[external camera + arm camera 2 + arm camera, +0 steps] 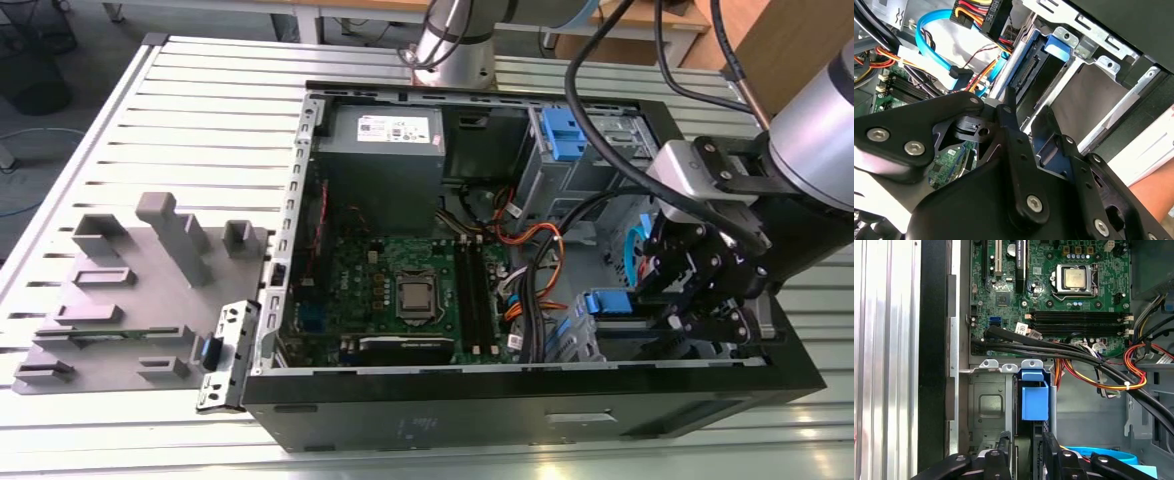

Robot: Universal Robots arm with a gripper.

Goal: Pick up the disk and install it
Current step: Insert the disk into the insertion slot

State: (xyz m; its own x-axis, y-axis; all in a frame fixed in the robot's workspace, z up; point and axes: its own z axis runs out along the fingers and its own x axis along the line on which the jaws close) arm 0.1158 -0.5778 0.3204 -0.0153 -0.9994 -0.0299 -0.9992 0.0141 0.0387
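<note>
Black gripper [1026, 447] fingers [1003, 460] narrowly straddle the disk [1034, 400], which we see standing on edge in the metal drive cage [986, 410], though we cannot tell if they clamp it.

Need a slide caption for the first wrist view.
Gripper at the blue-bracketed disk standing in the drive cage, motherboard beyond.

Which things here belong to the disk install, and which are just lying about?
Job: disk in its blue bracket, gripper at it, drive cage, computer case.
Lying about: grey holder tray, motherboard, power supply, cable bundle.
</note>
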